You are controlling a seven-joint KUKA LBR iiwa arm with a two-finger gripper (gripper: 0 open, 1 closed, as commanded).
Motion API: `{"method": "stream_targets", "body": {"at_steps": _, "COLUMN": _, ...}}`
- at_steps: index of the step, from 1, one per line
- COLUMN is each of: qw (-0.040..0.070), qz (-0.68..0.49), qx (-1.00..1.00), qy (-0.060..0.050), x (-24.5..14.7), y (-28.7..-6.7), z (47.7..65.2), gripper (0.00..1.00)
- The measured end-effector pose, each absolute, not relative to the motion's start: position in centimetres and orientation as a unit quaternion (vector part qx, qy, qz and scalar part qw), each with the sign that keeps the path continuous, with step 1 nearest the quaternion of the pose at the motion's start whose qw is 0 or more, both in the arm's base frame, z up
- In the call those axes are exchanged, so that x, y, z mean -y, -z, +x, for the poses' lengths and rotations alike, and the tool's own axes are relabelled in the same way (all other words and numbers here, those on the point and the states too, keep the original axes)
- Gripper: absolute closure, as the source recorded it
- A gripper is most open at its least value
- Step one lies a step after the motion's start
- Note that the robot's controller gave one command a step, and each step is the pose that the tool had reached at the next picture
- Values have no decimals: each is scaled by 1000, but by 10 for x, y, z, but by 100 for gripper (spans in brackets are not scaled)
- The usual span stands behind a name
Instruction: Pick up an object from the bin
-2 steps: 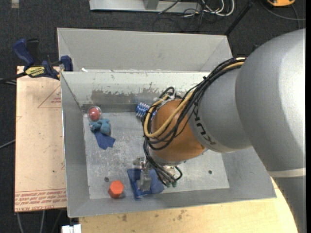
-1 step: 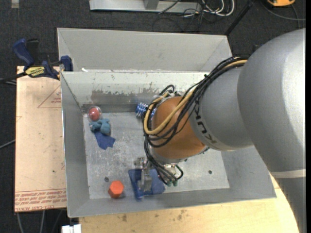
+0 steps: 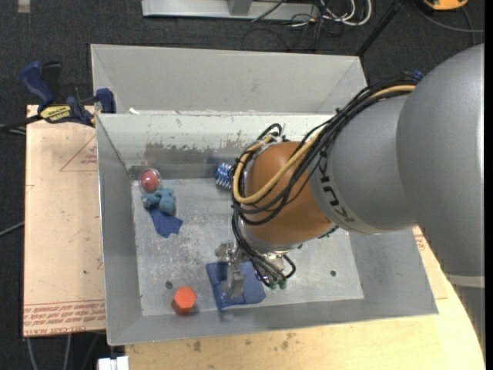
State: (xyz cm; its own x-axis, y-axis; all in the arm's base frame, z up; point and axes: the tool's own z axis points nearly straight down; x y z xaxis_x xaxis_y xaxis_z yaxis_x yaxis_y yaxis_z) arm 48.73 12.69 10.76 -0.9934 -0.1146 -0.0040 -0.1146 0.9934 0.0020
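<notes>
Several small things are lying loose in the grey bin point(image 3: 117, 237), and none of them is showing as lifted, so we are judging the task to be in its early half. The arm point(image 3: 431, 153) is reaching in from the right, with its orange cover point(image 3: 281, 195) and cables hanging over the middle of the floor. Below that cover the gripper point(image 3: 233, 278) is sitting low at the near side of the bin, on or just above a flat blue piece point(image 3: 249, 294) that is lying near the front wall. We are not able to tell whether the gripper is spread or closed, nor whether it is touching the blue piece, since the wrist is hiding much of it.

To the left of that piece, and apart from it, a small orange-red block point(image 3: 183, 301) is resting near the front left corner. Well away, toward the back left, a pink ball point(image 3: 149, 180), a teal lump point(image 3: 160, 200) and a dark blue scrap point(image 3: 166, 223) are lying close together. A blue-and-white striped thing point(image 3: 223, 174) is peeking out by the back wall beside the cover.

As we are reading it, the reach toward the blue piece is looking about done. The grip itself is not something we are able to confirm, and the lift clear of the bin is yet to be made.
</notes>
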Motion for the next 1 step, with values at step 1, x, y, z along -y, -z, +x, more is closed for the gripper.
{"method": "stream_targets", "body": {"at_steps": 1, "qw": 4, "qz": -57, "qx": -998, "qy": -1, "x": -127, "y": -166, "z": 489, "gripper": 100}}
